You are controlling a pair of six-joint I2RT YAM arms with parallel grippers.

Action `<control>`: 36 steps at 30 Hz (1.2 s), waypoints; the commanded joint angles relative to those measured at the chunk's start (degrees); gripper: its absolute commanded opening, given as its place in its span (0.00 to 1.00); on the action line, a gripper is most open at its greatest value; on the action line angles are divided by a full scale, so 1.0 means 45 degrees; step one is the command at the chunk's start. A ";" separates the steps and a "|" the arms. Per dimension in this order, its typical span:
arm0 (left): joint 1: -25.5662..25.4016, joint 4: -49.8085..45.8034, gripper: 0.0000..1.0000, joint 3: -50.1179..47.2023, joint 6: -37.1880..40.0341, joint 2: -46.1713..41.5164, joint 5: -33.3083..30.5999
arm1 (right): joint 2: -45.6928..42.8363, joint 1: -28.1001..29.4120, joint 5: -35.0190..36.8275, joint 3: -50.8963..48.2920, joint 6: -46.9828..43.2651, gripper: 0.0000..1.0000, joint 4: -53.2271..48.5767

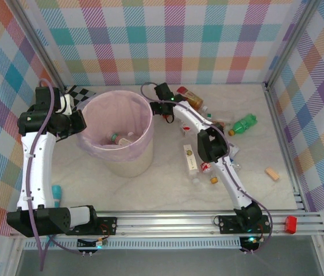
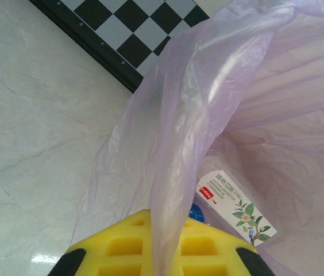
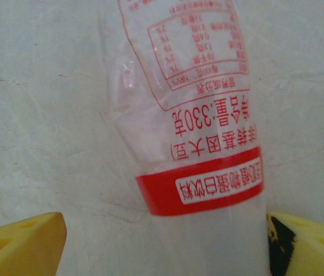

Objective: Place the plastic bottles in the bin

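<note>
Near the front of the tabletop [image 1: 150,190], a white-label bottle [image 1: 189,156] lies by the right arm. A tan cork piece [image 1: 272,173] sits close to the right edge. The pink bin [image 1: 145,146] stands left of the middle with a bottle inside [image 2: 234,210]. The left gripper [image 2: 162,233] is pinched tight on the lilac bag [image 2: 208,86] at the bin's left rim. By the bin's far right side, the right gripper [image 3: 165,230] has its fingers wide apart around a clear red-band bottle [image 3: 202,144], not squeezing it. A green bottle [image 1: 243,123] lies farther right. A checkerboard [image 1: 81,94] fills the far left corner.

Bright, even light falls from overhead; the round pale pink translucent bin [image 1: 130,164] throws a faint soft shadow at its near foot. Left of the bin a white glare patch shines on the pale marbled tabletop [image 2: 35,172]; its thin lilac plastic bag [image 2: 208,103] gleams. The clear red-banded plastic bottle [image 3: 208,144] looks slightly soft
</note>
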 commanded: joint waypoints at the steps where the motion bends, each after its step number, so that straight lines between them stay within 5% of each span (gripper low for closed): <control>1: 0.0161 0.0235 0.00 -0.0054 -0.0223 -0.0355 0.1142 | 0.0330 -0.0249 -0.0204 0.0657 0.0954 0.85 -0.0193; 20: 0.0162 0.0239 0.00 0.0020 -0.0143 -0.0568 0.1186 | -0.0164 -0.0418 -0.0440 -0.0408 0.1578 0.43 -0.0402; 28: 0.0162 0.0296 0.00 0.0024 -0.0163 -0.0545 0.1287 | -0.0970 -0.0419 -0.0702 -0.0613 0.1118 0.36 -0.0365; 36: 0.0133 -0.0043 0.00 0.0477 -0.0209 -0.0683 0.1570 | -0.3989 -0.0455 -0.1200 -0.1720 -0.0402 0.29 -0.0929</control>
